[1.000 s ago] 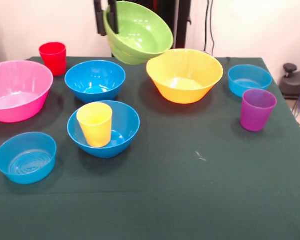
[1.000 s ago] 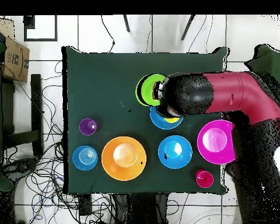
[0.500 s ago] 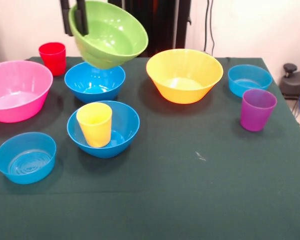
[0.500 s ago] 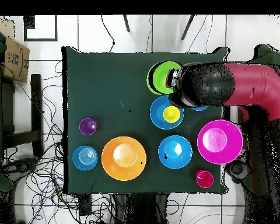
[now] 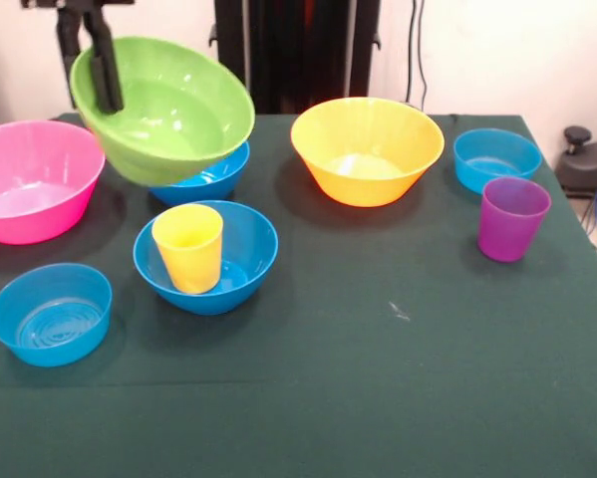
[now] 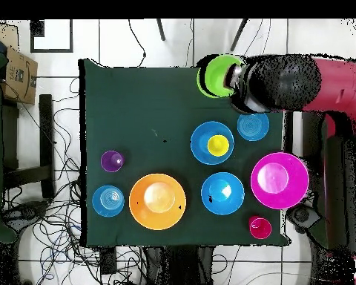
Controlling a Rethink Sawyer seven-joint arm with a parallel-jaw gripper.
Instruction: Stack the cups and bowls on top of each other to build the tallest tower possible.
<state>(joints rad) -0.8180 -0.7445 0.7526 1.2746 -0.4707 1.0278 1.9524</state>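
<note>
The tool, clamped on the lime green bowl's rim, has swung it sideways, tilted, past the yellow cup standing in its blue bowl. Likely it must return to stack.

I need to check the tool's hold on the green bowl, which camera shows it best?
The front view: the green bowl hangs tilted, with the tool clamped on its rim. The overhead view shows only part of the bowl beside the arm.
</note>
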